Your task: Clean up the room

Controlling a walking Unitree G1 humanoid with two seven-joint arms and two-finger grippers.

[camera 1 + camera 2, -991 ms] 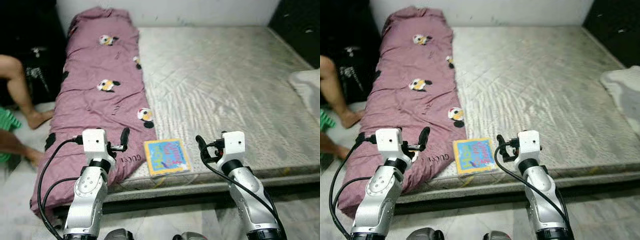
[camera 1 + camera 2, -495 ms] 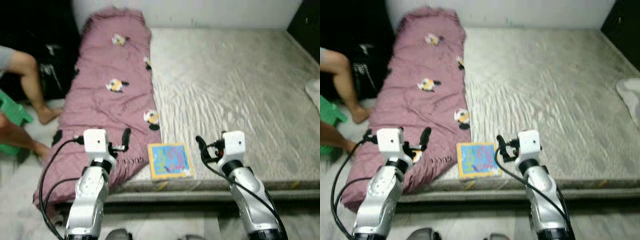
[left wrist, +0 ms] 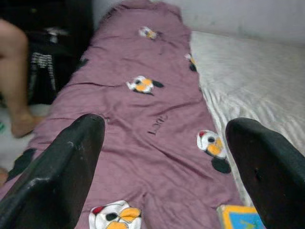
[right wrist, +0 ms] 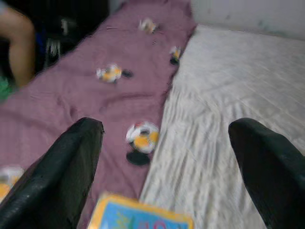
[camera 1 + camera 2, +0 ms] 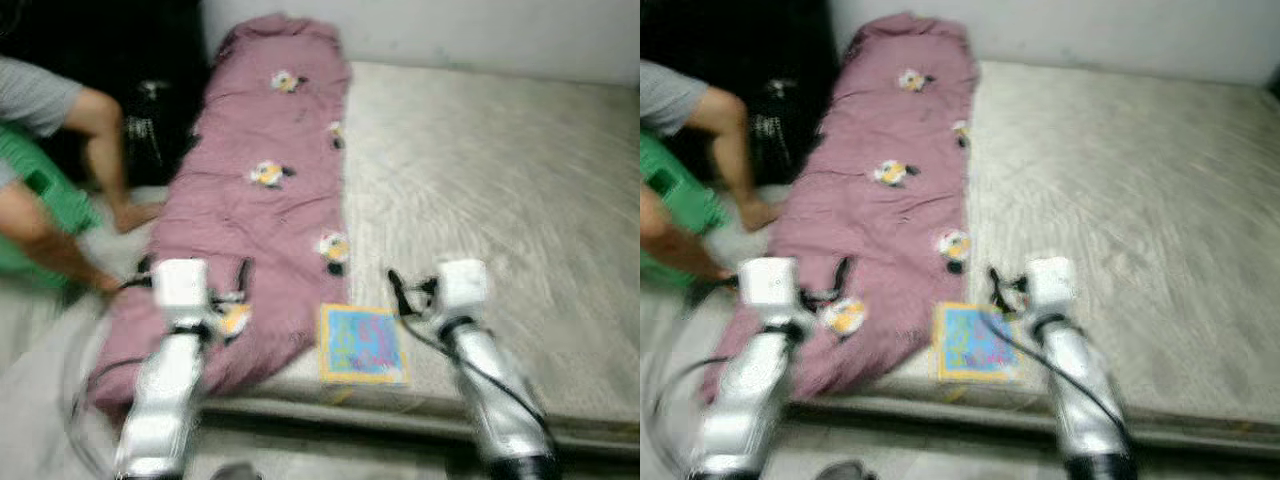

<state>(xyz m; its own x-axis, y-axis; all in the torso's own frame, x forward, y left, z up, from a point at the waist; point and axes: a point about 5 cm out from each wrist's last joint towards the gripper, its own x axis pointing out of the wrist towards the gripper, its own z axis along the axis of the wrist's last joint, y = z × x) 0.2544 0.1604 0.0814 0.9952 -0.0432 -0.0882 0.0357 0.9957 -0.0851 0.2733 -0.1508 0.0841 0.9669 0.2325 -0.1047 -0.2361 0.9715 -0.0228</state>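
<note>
At lower centre of the left eye frame, a blue book lay flat on the mattress edge, long axis running up-frame, touching the purple blanket. It sat between both arms, nearer the right gripper, just left of it. Left gripper hovered over blanket. Both had fingers apart. Person's legs were at upper left.
</note>
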